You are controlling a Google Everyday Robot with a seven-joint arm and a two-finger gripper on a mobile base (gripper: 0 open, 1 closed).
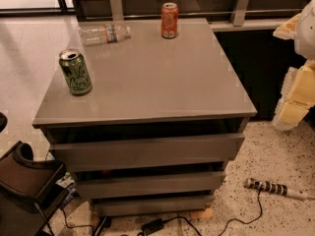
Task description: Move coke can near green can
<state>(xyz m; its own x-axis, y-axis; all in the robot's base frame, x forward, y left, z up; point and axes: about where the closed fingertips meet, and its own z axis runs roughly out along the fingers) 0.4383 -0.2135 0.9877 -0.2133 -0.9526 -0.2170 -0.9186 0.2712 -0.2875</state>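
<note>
The coke can (169, 20) is red-orange with a silver top and stands upright at the far edge of the grey cabinet top (147, 77), right of middle. The green can (75, 72) stands upright near the left front corner, well apart from the coke can. My gripper (297, 95) is a white and pale yellow shape at the right edge of the view. It hangs beside the cabinet's right side, away from both cans and holding nothing that shows.
A clear plastic bottle (104, 33) lies on its side at the far left of the top. The cabinet has three drawers (147, 151) below. A dark chair (24, 181) stands at bottom left. A striped tool (268, 187) and cables lie on the floor.
</note>
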